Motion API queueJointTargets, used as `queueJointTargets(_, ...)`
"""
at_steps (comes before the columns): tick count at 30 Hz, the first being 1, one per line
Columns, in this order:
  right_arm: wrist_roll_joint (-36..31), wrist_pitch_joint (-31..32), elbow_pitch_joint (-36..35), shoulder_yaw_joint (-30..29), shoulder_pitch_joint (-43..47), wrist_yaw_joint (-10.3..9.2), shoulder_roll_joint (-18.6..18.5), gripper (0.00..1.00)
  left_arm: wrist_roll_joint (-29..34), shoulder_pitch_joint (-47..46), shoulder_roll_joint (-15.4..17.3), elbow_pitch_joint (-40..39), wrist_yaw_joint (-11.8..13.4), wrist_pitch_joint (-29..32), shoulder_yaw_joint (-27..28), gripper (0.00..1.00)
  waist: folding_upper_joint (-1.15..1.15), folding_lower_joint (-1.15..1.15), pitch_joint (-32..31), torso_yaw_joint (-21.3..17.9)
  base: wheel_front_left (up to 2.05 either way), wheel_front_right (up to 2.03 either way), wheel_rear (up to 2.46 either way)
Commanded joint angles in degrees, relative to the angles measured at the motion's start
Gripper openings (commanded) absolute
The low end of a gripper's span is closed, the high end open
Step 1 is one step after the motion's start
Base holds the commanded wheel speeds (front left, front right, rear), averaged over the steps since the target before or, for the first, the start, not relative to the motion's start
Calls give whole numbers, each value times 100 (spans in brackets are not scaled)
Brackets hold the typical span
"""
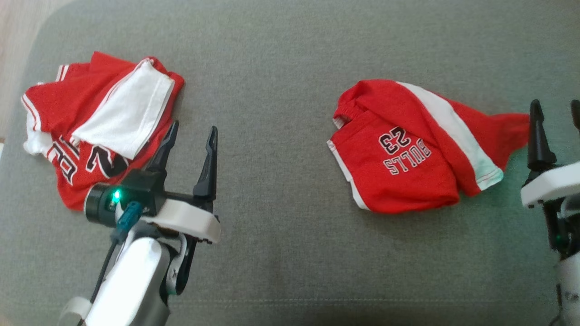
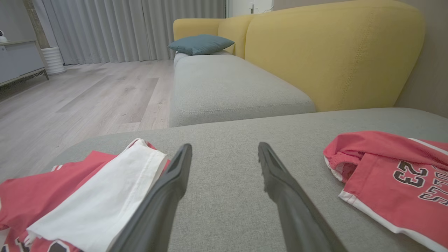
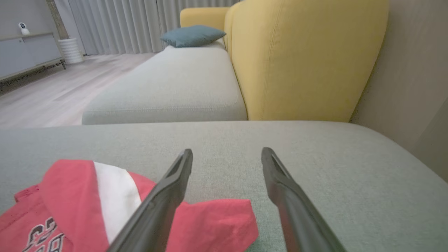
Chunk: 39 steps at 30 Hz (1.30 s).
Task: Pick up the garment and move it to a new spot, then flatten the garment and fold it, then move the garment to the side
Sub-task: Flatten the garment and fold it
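Left gripper (image 1: 194, 127) wide, empty, beside jersey (image 1: 90, 108); right gripper (image 1: 555, 103) wide, empty, at edge of shorts (image 1: 408, 149).

A grey cushion (image 1: 281, 68) carries 2 red garments, well apart. A crumpled jersey (image 1: 59, 104) with white fabric showing lies at the left, and bunched shorts (image 1: 398, 181) marked 23 lie at the right.

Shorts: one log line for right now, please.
shorts: crumpled, unheld, on cushion | right tool: open, by shorts' corner | left tool: open, beside jersey
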Motion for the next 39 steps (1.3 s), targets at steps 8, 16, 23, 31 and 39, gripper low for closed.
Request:
queueJointTargets(8, -188, 62, -1760, 308, 956, 43, 555, 100, -30, 151, 145, -128, 8, -69, 246, 100, 0, 0, -428, -148, 0, 0, 0)
queueJointTargets(16, -185, 418, -2549, 524, 1708, 43, 944, 100, -104, 374, 207, -121, 59, -61, 277, 100, 0, 0, -658, -217, 0, 0, 0)
queueJointTargets(23, -177, 566, -2827, 534, 1995, 43, 1070, 100, -133, 456, 217, -141, 87, -8, 227, 100, 0, 0, -719, -225, 0, 0, 0)
queueJointTargets(31, -200, 645, -2905, 566, 2026, 43, 1118, 100, -81, 347, 267, -204, 64, 74, 132, 100, 0, 0, -634, -253, 0, 0, 0)
queueJointTargets(39, -141, 671, -2976, 713, 1866, 43, 1124, 100, -101, -728, -169, 89, -496, 730, -425, 100, 0, 0, -193, -519, 0, 0, 0)
